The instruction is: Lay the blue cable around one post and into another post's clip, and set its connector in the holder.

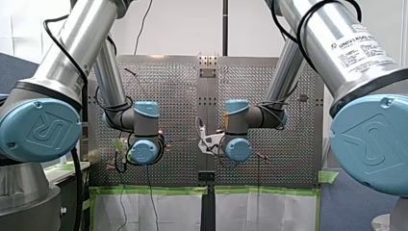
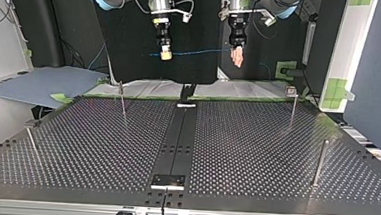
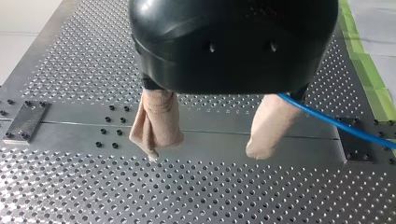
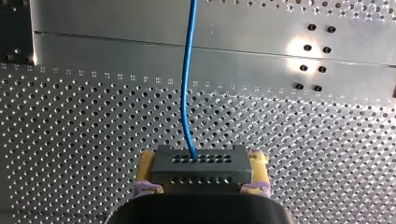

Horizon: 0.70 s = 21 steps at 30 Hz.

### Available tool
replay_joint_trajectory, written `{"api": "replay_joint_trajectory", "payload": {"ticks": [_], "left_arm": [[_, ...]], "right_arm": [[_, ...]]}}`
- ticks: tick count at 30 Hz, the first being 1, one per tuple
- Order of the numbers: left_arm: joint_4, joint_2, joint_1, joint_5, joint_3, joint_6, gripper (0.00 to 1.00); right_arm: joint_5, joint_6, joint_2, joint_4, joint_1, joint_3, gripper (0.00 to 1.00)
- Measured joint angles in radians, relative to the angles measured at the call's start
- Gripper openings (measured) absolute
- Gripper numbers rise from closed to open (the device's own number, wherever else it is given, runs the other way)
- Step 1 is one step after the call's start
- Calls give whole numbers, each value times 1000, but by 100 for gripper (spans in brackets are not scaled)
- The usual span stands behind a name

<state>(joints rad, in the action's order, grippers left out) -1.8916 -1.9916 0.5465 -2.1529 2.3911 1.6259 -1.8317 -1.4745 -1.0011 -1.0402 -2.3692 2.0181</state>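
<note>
Blue cable (image 2: 197,52) is running nearly straight in the air between both grippers, above the perforated table (image 2: 256,141); my right gripper (image 4: 201,162) is pinching its connector (image 4: 200,169) between yellow pads; my left gripper (image 3: 206,151) is holding 2 beige fingers spread, cable passing beside 1.

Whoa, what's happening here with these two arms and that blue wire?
My right tool is clamped on the dark connector, held above the perforated table. From it the blue cable stretches across to my left tool, whose fingers stand apart, and passes beside one of them. Nothing is routed around any post yet.
</note>
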Motion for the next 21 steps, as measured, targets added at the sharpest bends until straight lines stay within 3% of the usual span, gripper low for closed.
{"api": "replay_joint_trajectory", "payload": {"ticks": [21], "left_arm": [[0, 1, 0, 0, 1, 0, 100]], "right_arm": [[-1, 0, -1, 9, 0, 0, 0]]}}
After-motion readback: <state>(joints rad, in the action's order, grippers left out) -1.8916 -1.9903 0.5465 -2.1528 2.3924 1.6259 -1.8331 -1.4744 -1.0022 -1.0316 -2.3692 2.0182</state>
